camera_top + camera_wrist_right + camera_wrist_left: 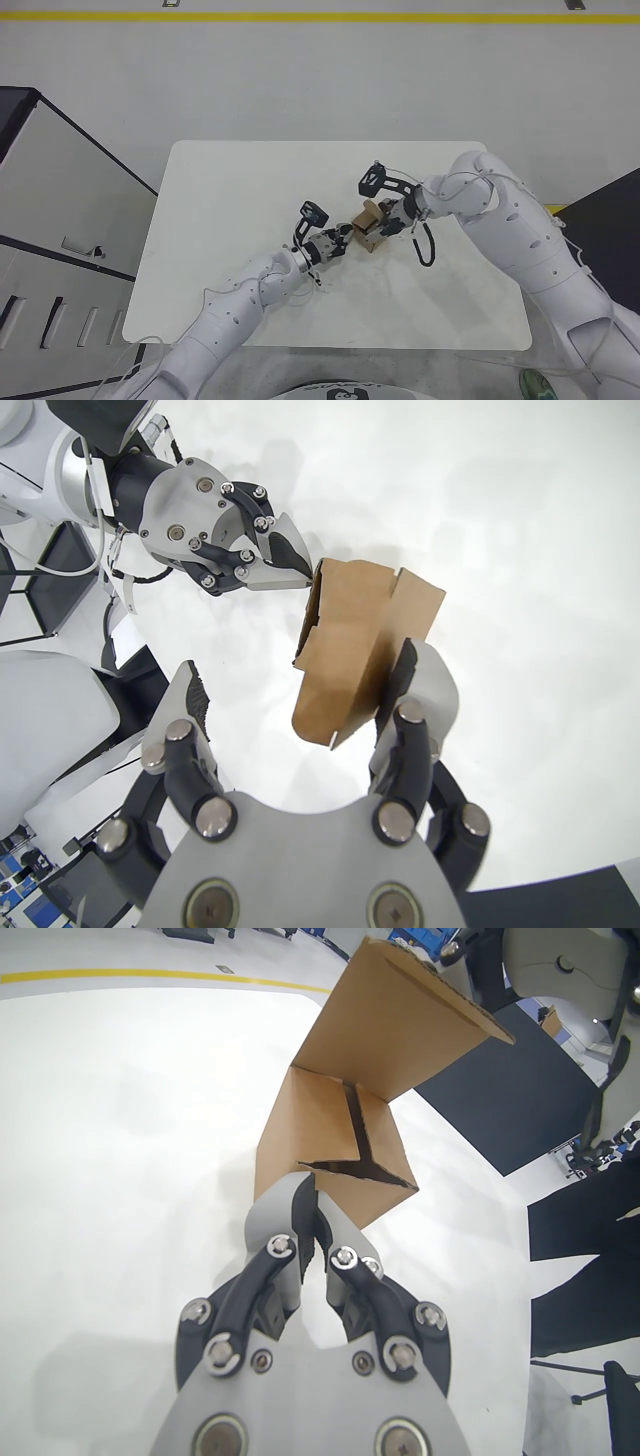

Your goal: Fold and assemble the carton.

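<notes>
While mid-table, carton [368, 227] with corner at left jaws, flap within right jaws.

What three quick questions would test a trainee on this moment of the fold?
1. True or false: the right gripper is shut on the carton.
2. Pick one. The left gripper's tips are: A at the carton's slit end; B around the other arm's finger; C well apart from the carton.
3. Fill in: in the top view, the carton sits ___ the two grippers.

Key
1. False: it is open, with one finger against the carton and the other apart from it.
2. A.
3. Between.
</notes>
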Robot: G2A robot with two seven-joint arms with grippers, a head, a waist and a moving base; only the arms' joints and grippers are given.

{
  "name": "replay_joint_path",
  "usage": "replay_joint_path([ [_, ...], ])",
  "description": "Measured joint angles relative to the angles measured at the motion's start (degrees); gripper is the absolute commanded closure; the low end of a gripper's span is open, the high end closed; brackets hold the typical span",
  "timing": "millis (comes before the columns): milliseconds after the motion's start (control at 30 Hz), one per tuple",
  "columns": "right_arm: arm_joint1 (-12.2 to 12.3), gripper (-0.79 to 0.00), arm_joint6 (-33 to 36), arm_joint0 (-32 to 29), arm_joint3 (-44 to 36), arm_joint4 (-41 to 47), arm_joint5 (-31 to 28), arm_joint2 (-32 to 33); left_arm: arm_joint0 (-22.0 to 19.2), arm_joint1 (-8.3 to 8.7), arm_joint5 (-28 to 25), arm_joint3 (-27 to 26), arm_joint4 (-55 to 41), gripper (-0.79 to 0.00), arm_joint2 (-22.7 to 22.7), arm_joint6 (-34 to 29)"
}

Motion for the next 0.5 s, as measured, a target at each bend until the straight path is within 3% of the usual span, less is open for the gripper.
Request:
replay_joint_path([
  [300, -0.3, -0.391, 2.11, 1.58, 0.27, 0.07, -0.21, -2.26, -0.2, -0.15, -0.36, 0.43, 0.02, 0.0, 0.3, 0.24],
  [400, -0.48, -0.425, 2.84, 2.48, 0.05, -1.25, 0.43, -3.45, -0.17, -0.13, -0.46, 0.46, 0.09, 0.0, 0.21, 0.29],
  [500, -0.69, -0.517, 3.72, 3.5, -0.7, -3.26, 1.4, -4.68, -0.11, -0.1, -0.52, 0.41, 0.13, 0.0, 0.13, 0.29],
])
